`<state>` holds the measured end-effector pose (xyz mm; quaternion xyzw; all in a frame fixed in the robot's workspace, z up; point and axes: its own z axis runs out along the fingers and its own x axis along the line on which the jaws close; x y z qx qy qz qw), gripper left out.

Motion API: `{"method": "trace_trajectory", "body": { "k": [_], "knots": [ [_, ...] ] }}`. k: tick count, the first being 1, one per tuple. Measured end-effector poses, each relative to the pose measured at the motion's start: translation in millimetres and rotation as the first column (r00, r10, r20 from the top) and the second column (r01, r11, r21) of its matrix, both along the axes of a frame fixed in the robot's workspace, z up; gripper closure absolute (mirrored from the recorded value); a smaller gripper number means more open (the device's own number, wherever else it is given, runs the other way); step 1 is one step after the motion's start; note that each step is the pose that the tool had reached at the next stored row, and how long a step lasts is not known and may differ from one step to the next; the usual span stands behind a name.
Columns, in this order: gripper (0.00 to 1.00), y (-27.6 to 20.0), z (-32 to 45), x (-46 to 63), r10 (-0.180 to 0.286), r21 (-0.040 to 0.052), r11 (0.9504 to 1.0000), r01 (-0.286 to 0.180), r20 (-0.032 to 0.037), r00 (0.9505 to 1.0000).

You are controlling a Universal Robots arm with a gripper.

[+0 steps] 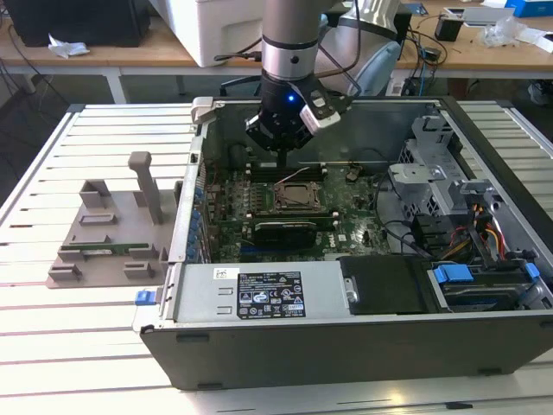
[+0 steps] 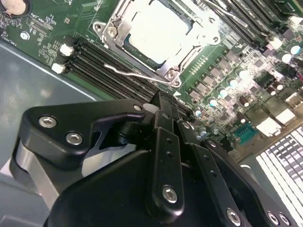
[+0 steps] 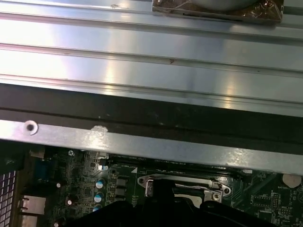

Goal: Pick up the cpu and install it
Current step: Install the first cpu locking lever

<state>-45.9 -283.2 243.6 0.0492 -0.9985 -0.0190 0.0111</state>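
Note:
The cpu [image 2: 158,29], a flat silvery square, lies inside the dark metal socket frame [image 2: 189,45] of the green motherboard [image 1: 346,229]. The socket's wire lever [image 2: 135,73] lies along one side of the frame. In the exterior view the socket [image 1: 300,196] sits in the middle of the open computer case, and my gripper [image 1: 284,157] hangs just above it, toward the case's back wall. In the second wrist view the black fingers [image 2: 165,137] meet at the gripper's tip [image 2: 162,103] with nothing between them, a short way off the socket.
The open case has a raised back wall [image 3: 142,142] close to the gripper. A power supply [image 1: 268,294] runs along the near side, and drive bays with cables [image 1: 467,233] sit on the exterior view's right. A grey plastic tray [image 1: 112,242] lies on the slatted table at the exterior view's left.

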Motion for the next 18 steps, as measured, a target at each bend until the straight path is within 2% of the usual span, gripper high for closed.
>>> {"method": "trace_trajectory", "body": {
  "k": [13,18],
  "knots": [
    [0.89,3.7,-16.8,8.0,0.000,-0.0002,1.0000,0.000,-0.0031,1.0000],
    [0.89,4.5,-21.9,14.5,0.000,-0.0002,1.0000,0.000,-0.0045,1.0000]
  ]
}}
